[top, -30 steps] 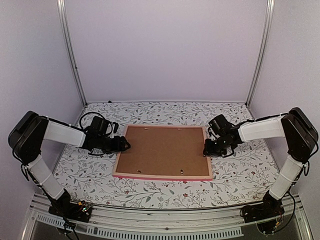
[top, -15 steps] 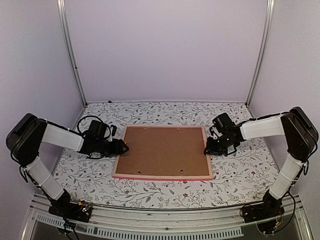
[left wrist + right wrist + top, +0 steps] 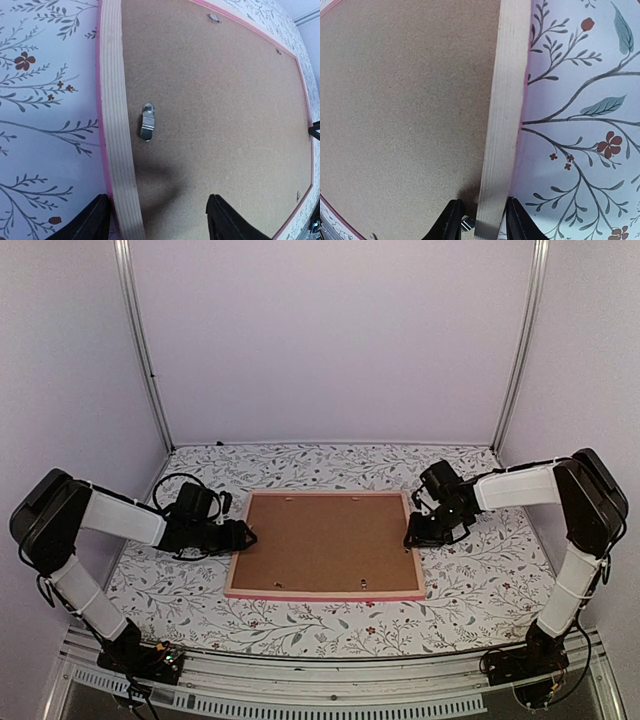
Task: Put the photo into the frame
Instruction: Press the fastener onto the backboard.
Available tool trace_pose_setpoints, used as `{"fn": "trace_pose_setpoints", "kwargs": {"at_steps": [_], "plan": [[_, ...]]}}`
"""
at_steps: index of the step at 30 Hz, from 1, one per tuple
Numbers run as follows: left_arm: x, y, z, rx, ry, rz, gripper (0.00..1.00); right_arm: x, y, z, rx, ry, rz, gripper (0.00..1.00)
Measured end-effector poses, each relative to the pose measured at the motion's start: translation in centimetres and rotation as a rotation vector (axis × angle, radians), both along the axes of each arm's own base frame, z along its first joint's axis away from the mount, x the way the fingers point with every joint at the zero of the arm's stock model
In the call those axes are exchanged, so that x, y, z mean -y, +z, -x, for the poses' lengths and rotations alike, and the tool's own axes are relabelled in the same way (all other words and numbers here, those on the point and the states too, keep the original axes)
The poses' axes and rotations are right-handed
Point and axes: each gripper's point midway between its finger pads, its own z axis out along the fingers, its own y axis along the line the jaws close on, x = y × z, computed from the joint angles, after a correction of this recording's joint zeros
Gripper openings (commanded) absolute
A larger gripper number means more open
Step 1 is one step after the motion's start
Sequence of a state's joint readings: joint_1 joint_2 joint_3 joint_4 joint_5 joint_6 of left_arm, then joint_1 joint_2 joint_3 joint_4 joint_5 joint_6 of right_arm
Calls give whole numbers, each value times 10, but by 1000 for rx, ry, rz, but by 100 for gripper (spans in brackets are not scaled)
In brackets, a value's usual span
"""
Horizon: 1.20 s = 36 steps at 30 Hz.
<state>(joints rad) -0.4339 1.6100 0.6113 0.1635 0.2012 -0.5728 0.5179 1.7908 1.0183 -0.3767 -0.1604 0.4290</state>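
Frame: the pink frame (image 3: 322,593) lies flat, back up, between my two arms.
Backing: a brown backing board (image 3: 322,538) fills it, with small clips (image 3: 366,582) near its far and near edges.
Left gripper (image 3: 247,536): low at the frame's left edge.
Right gripper (image 3: 411,538): low at its right edge; jaws too small to judge.
Table (image 3: 480,585): floral-patterned top.

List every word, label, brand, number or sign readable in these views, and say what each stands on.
No readable text in any view.
backing board: plain brown, no print.
frame: bare rail, no label.
metal clip: no stamp to be seen.
tablecloth: only a pattern of flowers and twigs.
circuit board by the left arm's base: any marks too small to read.
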Motion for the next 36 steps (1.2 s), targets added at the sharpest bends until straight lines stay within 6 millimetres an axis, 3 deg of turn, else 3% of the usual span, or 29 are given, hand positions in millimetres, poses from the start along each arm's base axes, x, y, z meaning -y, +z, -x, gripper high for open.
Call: {"fn": "trace_pose_setpoints", "kwargs": {"at_steps": [20, 23, 29, 36], "plan": [[3, 1, 16, -13, -16, -4, 68, 6, 2, -7, 1, 109, 116, 14], [2, 1, 18, -15, -16, -5, 68, 6, 2, -9, 1, 125, 117, 17], [2, 1, 19, -18, -17, -7, 69, 3, 3, -12, -15, 145, 78, 37], [2, 1, 19, -19, -17, -7, 69, -2, 5, -13, -48, 109, 33, 41]]}}
